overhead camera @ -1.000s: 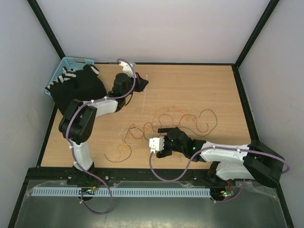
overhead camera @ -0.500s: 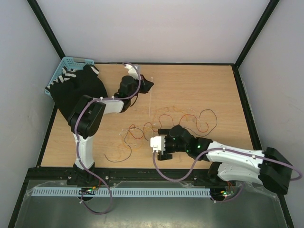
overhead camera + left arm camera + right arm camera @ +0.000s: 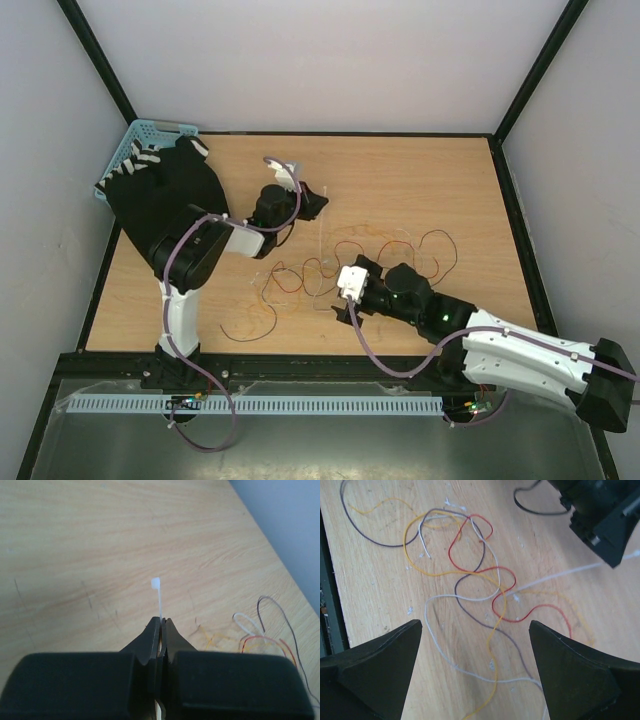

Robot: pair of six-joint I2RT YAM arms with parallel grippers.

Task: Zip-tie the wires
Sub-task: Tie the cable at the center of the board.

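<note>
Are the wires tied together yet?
No, loose: the wires sprawl in separate curls on the table; the zip tie is in the left gripper.

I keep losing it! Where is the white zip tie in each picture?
Top view: the zip tie is a faint line mid-table, by the left end effector.
Left wrist: it pokes up, centre.
Right wrist: pale line, right side.
Shared landmark: the wires.

L arm folded at elbow, reaching fwd; L gripper [image 3: 312, 203] [image 3: 161, 622] pinched tight on a zip tie [image 3: 159, 600]. R arm stretched fwd-left, wrist low; R gripper [image 3: 348, 288] [image 3: 475, 623] jaws wide apart, pointing down.
</note>
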